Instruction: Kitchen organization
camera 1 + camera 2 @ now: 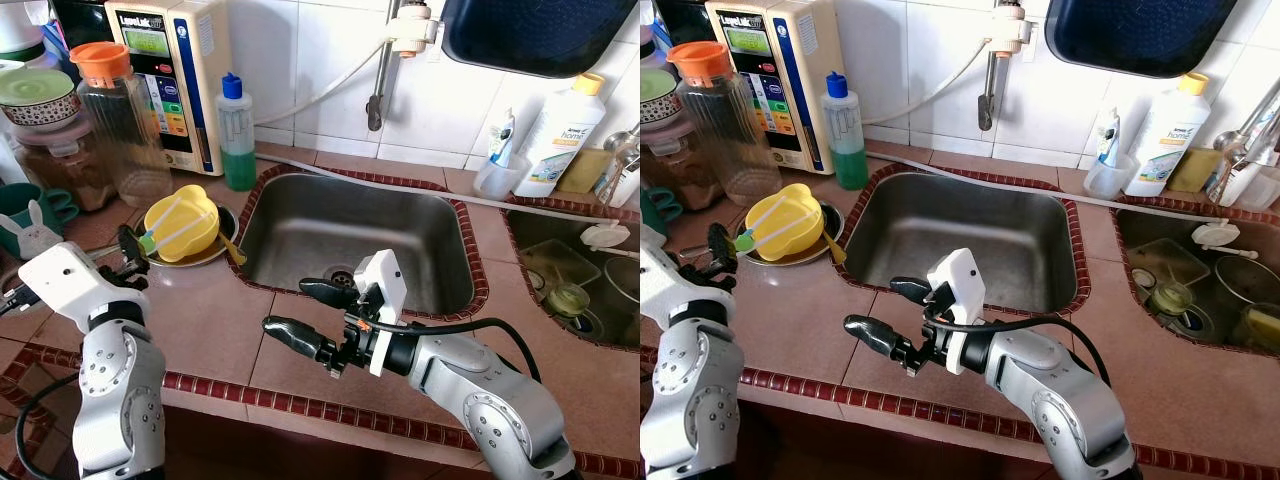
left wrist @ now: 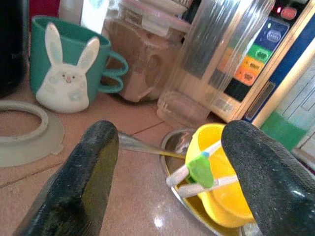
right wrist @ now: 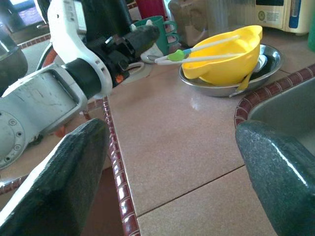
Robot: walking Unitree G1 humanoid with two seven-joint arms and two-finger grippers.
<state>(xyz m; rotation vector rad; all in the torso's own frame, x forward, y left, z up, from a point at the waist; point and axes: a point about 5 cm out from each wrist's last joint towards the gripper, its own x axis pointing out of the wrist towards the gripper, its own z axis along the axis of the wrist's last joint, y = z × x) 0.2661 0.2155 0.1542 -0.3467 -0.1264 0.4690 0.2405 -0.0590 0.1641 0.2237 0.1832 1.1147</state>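
Note:
A yellow bowl (image 1: 182, 222) lies tilted in a steel plate (image 1: 205, 252) on the tiled counter, left of the sink. White training chopsticks with a green clip (image 2: 197, 172) rest across the bowl, and a spoon (image 1: 233, 250) leans on the plate. My left gripper (image 1: 130, 258) is open just left of the plate, its fingers pointing at the bowl (image 2: 221, 196). My right gripper (image 1: 287, 307) is open and holds nothing, hovering over the counter in front of the sink and pointing left toward the bowl (image 3: 226, 59).
The steel sink (image 1: 350, 235) lies behind the right gripper. A clear pitcher with an orange lid (image 1: 120, 120), a green soap bottle (image 1: 237, 135), a water unit (image 1: 175, 70) and a teal bunny mug (image 1: 30, 225) crowd the back left. A second sink (image 1: 570, 290) with dishes is at right.

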